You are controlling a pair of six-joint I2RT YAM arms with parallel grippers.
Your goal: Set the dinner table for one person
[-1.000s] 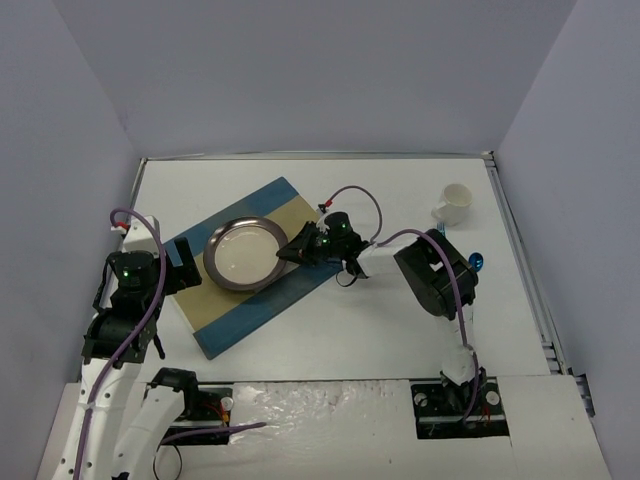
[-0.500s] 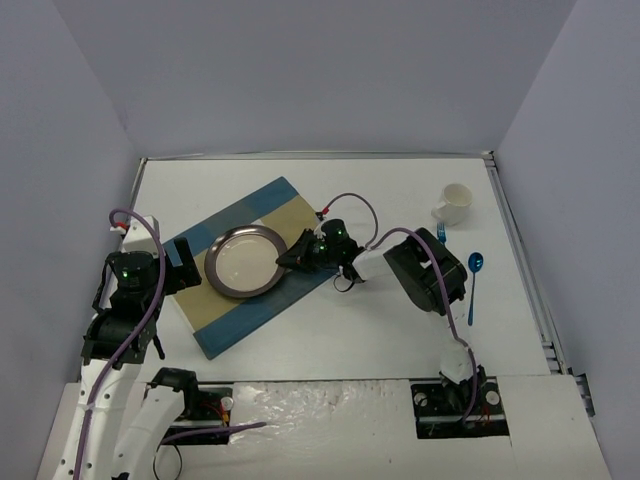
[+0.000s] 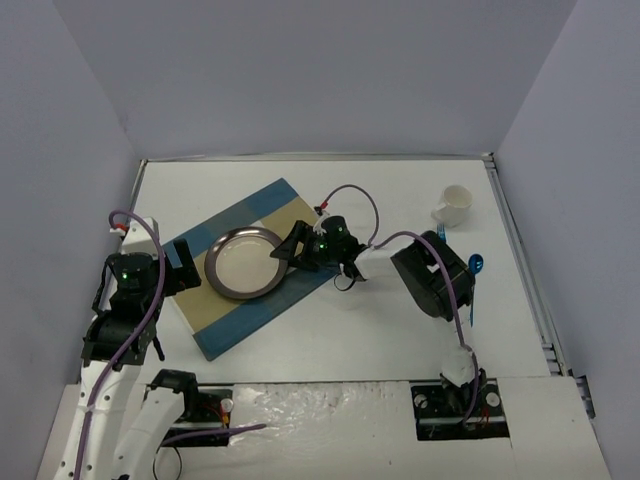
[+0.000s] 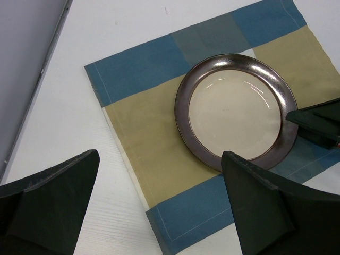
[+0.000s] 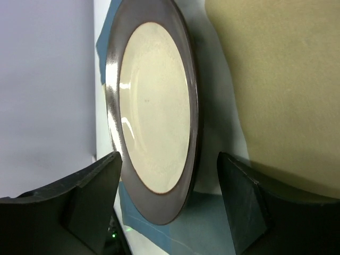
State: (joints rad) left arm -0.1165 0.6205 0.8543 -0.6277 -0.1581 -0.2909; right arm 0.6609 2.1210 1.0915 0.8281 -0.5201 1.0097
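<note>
With the plate (image 3: 243, 263) flat on the placemat (image 3: 240, 315) on the surface (image 3: 380, 330), I'd draw my right tool (image 3: 285, 252), jaws spread at its rim, straight back and level, without dragging it.

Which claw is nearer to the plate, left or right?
Right. The right claw sits at the plate's right rim; the left claw hangs farther off, beyond its left side.

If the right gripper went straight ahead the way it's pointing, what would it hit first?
Probably the plate: the right gripper is open and aimed at its near rim, with nothing visibly between them.
</note>
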